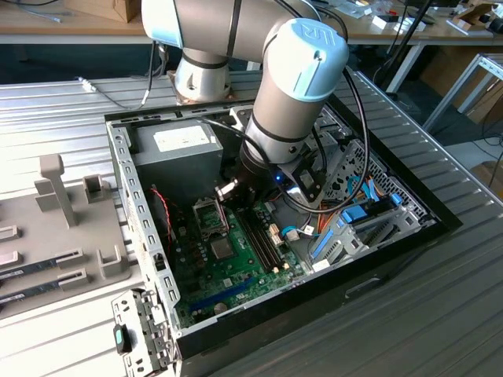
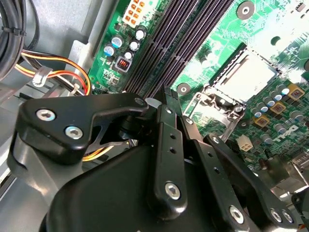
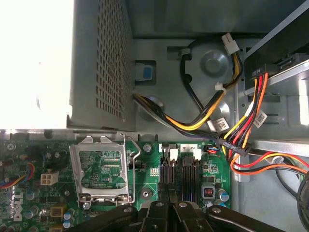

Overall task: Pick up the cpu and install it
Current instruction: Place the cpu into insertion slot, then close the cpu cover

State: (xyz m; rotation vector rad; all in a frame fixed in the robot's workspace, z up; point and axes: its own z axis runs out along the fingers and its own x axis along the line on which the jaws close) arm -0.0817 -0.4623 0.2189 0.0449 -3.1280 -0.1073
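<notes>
Hanging low inside the open computer case (image 1: 149, 236), the gripper (image 2: 166, 99) sits over the black memory slots (image 2: 193, 34) of the green motherboard (image 1: 236, 275), just beside the processor socket (image 3: 102, 166). In both wrist views its fingers (image 3: 159, 212) look drawn together, though their tips are partly hidden. A silver-grey square that seems to be the cpu (image 2: 246, 72) lies flat in the socket, beside its open metal frame, apart from the gripper.
</notes>
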